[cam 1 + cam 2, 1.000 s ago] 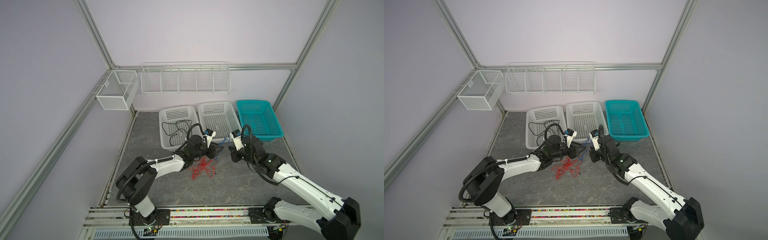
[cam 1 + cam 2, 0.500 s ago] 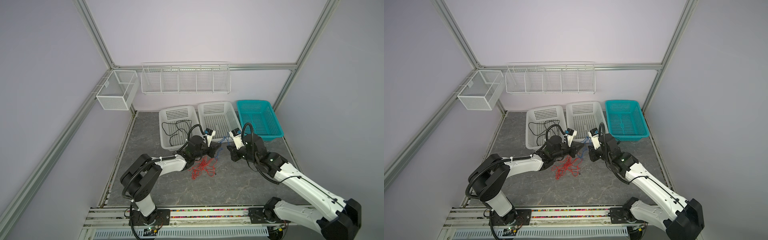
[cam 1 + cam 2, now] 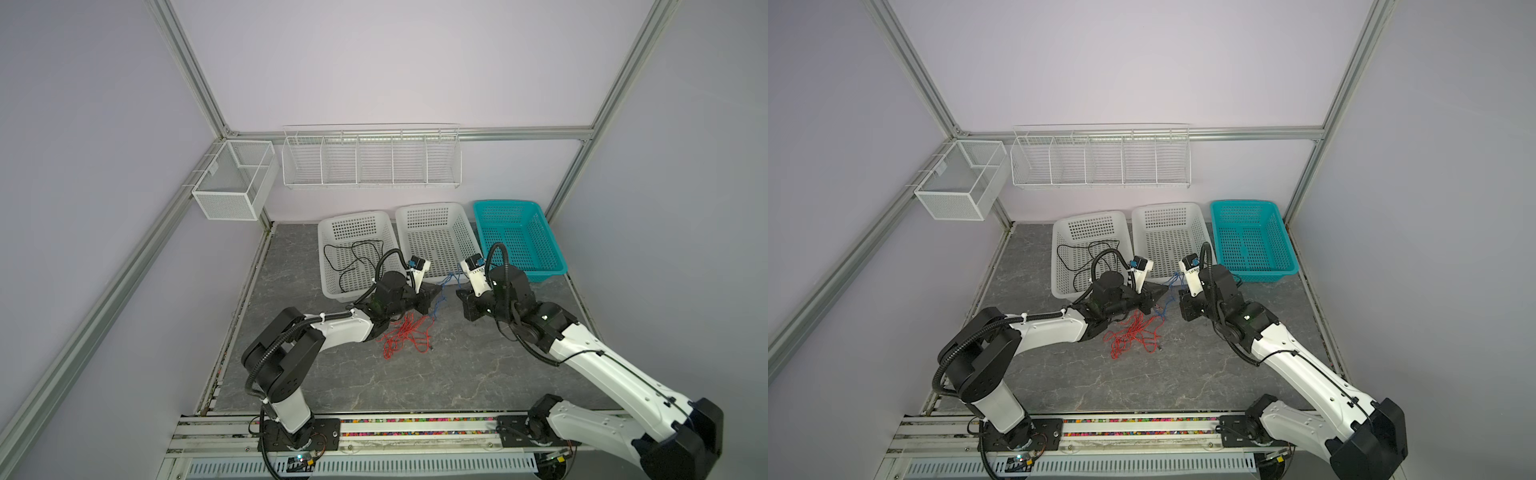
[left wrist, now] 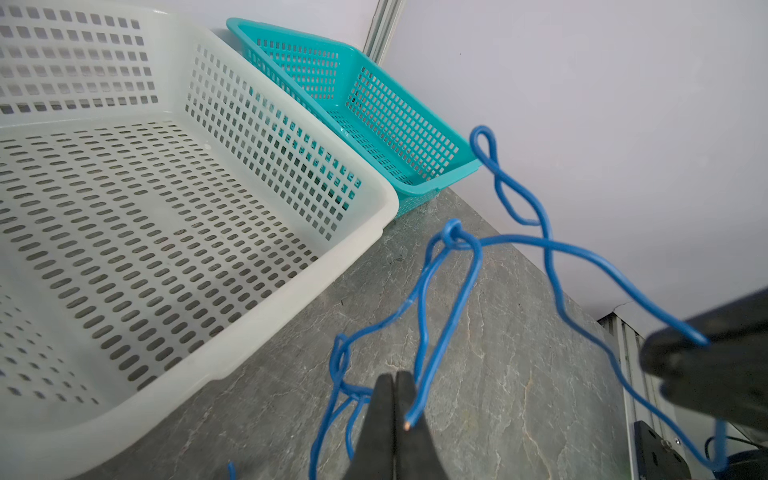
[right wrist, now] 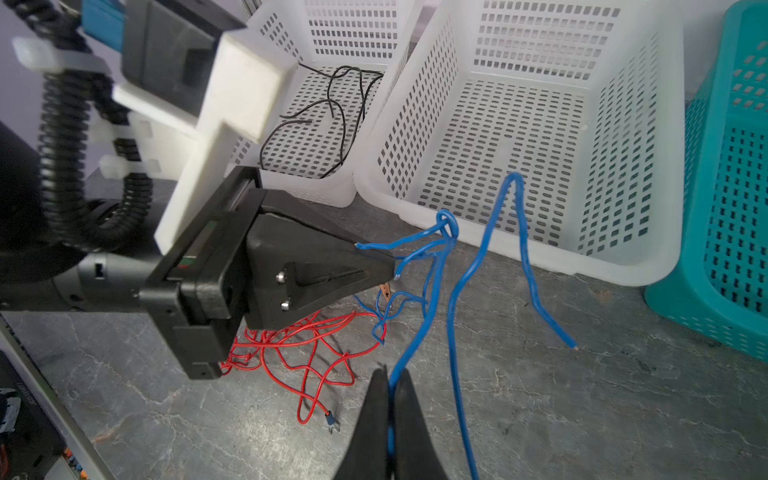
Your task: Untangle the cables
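We've got the blue cable (image 5: 457,291) strung btw both grippers, just in front of the middle white basket (image 5: 540,257). R gripper (image 5: 389,376) is pressed together w/ a blue strand running up out of its jaws. L gripper (image 5: 392,272) is pressed together too. A blue strand leaves its tip, so we read it as pinching the blue cable, tho a bare end beside it seems to lie outside the jaws.

Key relation: the knot (image 5: 446,224) sits just off the L gripper's tip, toward that basket, and looks nearer L than R. The span's long axis runs sideways, L to R, over the table (image 5: 540,395). So the next pull prob. wants the grippers drawn apart along that line.

Lower blue loops overlap the red cable (image 5: 299,345), heaped by the L gripper. Black cable (image 5: 331,104) lies apart in the far-left white basket (image 5: 353,33).
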Robot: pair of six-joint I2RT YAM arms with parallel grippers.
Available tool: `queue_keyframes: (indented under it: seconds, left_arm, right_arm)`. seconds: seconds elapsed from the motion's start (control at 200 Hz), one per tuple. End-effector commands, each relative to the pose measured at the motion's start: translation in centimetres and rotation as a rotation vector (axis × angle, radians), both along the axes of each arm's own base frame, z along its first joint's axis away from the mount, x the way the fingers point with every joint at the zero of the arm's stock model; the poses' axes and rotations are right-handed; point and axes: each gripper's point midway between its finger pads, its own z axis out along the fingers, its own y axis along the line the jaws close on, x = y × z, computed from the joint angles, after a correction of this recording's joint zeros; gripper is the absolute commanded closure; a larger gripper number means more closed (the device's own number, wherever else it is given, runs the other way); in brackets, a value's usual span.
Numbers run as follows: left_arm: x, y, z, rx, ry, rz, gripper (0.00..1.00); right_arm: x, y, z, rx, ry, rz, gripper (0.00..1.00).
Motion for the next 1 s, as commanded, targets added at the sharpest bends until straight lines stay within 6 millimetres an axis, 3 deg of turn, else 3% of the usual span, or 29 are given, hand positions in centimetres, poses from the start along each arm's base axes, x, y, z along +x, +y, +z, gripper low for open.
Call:
queue_keyframes:
  seconds: [0.0, 0.135, 0.31, 0.41, 0.54, 0.995]
  left_arm:
    - [-0.1, -0.4, 0.7, -0.015, -0.022, -0.016, 0.8]
    - [-0.4, -0.7, 0.9, -0.025, -0.031, -0.033, 0.64]
    - [-0.5, -0.8, 0.7, -0.023, -0.035, -0.028, 0.62]
    - [0.0, -0.6, 0.1, -0.011, -0.029, -0.002, 0.71]
    - [0.2, -0.4, -0.1, -0.004, -0.033, 0.02, 1.0]
    - [-0.6, 1.5, -0.8, 0.093, -0.066, 0.035, 1.0]
  right_arm:
    - [0.4, 0.4, 0.8, 0.029, 0.003, 0.003, 0.94]
    - [0.5, 0.9, 0.9, 0.046, 0.013, 0.011, 0.94]
    - [0.5, 1.2, 1.3, 0.067, 0.016, 0.02, 0.94]
    - [0.3, 1.6, 1.7, 0.093, 0.016, 0.036, 0.94]
    - [0.4, 1.0, 1.7, 0.076, 0.021, 0.01, 0.94]
    - [2.7, -7.1, -3.2, -0.137, 0.106, -0.345, 0.93]
